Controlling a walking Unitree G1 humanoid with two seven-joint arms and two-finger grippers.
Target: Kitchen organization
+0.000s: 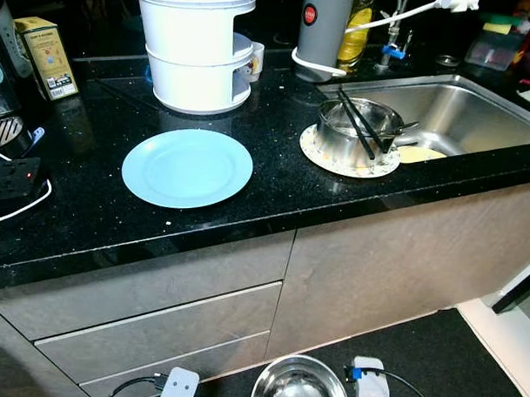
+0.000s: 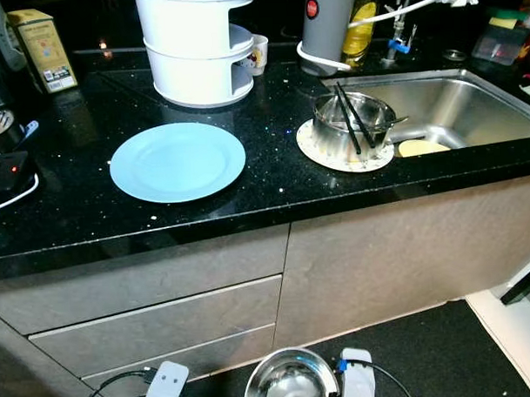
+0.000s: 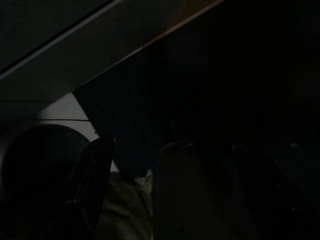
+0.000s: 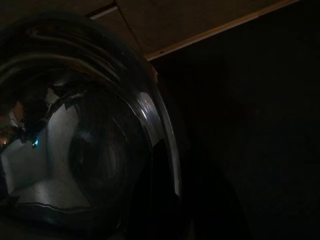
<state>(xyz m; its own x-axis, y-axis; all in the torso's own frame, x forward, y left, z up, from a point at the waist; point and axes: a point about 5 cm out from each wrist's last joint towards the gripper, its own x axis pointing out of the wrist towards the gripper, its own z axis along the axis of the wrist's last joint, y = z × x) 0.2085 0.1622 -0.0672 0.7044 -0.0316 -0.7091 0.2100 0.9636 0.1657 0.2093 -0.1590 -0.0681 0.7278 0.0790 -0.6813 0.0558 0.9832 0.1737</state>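
Progress looks early to me. Round shiny steel bowl [image 1: 298, 385] sits low at 6 o'clock in front of the cabinet, right beside the right tool [image 2: 357, 380], filling its wrist camera; looks carried, but I can't tell how the fingers sit. Left tool [image 1: 178, 389] hangs at 7 o'clock, grip unreadable too. On the black speckled countertop [image 1: 91, 213], the round pale blue plate [image 1: 187, 167] lies bare mid-counter. At 2 o'clock a steel pot [image 1: 358, 130] with black chopsticks [image 1: 360, 124] sits on a patterned plate [image 1: 351, 168] by the steel sink [image 1: 471, 108], so that's still unsorted.
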